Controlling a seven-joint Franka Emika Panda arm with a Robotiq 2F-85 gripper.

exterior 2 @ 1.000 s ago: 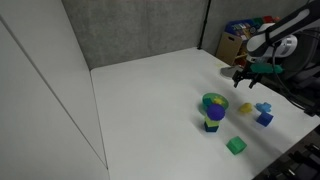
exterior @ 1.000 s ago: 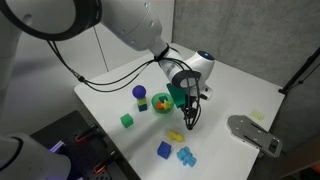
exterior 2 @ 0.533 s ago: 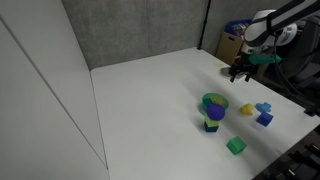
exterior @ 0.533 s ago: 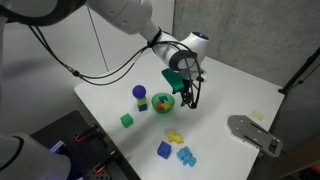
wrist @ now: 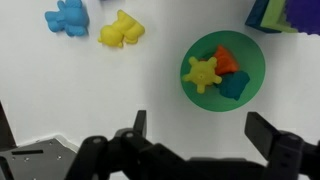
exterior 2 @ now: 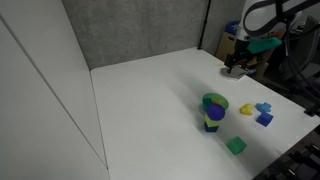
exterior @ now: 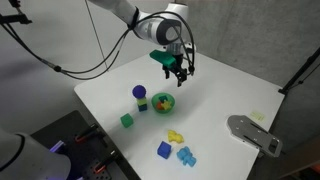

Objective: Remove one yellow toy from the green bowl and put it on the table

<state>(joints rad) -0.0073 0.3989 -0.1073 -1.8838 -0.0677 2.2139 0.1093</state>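
**Gripper open & empty above table; one yellow toy on the table, another in the bowl**

Wrist view, L to R:
- A light blue toy (wrist: 67, 17) lies top left on the white table (wrist: 80, 90).
- Just beside it, to the R, lies the yellow toy (wrist: 121, 29), lumpy and flat, on the bare tabletop. Can't tell if the two touch.
- Further R is the green bowl (wrist: 252, 58), w/ 3 pcs inside: a second yellow toy (wrist: 203, 73), star-like, at its L side, a red piece (wrist: 226, 59) and a teal piece (wrist: 237, 86) next to it.
- At the top R corner, just past the bowl rim, a blue ball (wrist: 300, 8) is cut off by the frame.
- Along the bottom edge is the gripper (wrist: 203, 135): jaws spread wide, nothing between them, touching nothing.

Exterior views:
- The gripper (exterior: 178, 68) (exterior 2: 237, 66) hangs in the air over the far part of the table (exterior: 230, 95) (exterior 2: 150, 90), apart from all the toys.
- The bowl (exterior: 156, 103) (exterior 2: 215, 99) sits mid-table, w/ the blue ball (exterior: 140, 92) close by.
- The yellow toy (exterior: 175, 136) (exterior 2: 246, 109) lies near the bowl, not touching it.
- A green cube (exterior: 127, 121) (exterior 2: 236, 146) sits apart from the rest.
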